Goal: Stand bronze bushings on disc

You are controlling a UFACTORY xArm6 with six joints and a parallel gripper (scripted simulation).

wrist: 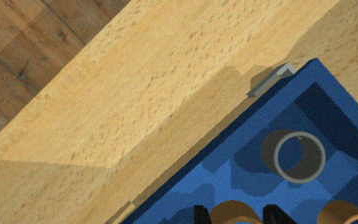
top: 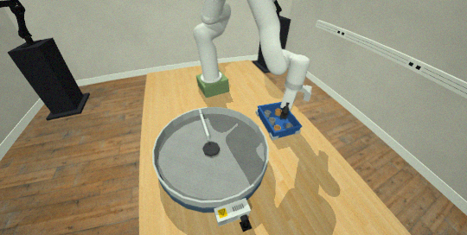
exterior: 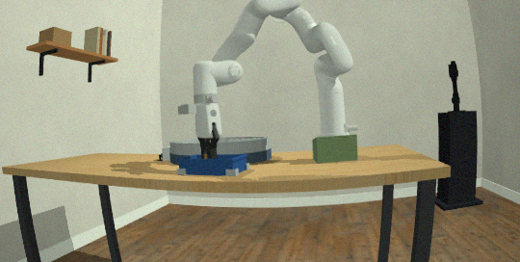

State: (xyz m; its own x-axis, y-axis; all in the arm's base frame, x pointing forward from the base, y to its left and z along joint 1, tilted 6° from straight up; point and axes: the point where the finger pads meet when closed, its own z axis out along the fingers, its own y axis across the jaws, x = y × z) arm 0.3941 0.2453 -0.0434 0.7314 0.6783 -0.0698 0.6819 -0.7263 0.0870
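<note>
The black two-fingered gripper (wrist: 232, 212) clamps a round bronze bushing (wrist: 234, 214) over the blue plastic crate (wrist: 220, 150) on the wooden table (wrist: 130, 100).

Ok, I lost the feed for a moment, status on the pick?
Gripper shut on a bronze bushing, raised to about the crate's rim. Disc holds no bushings yet. Steel bushing beside it, untouched. Nothing seen blocking the lift.

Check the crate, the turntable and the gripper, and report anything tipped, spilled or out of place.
Nothing stands out. The bushings in the blue crate sit upright on their open ends, including the steel bushing. The gripper is shut on a bronze bushing raised to about the crate's rim. The turntable's disc carries no bushings yet, and none lie on the table.
</note>
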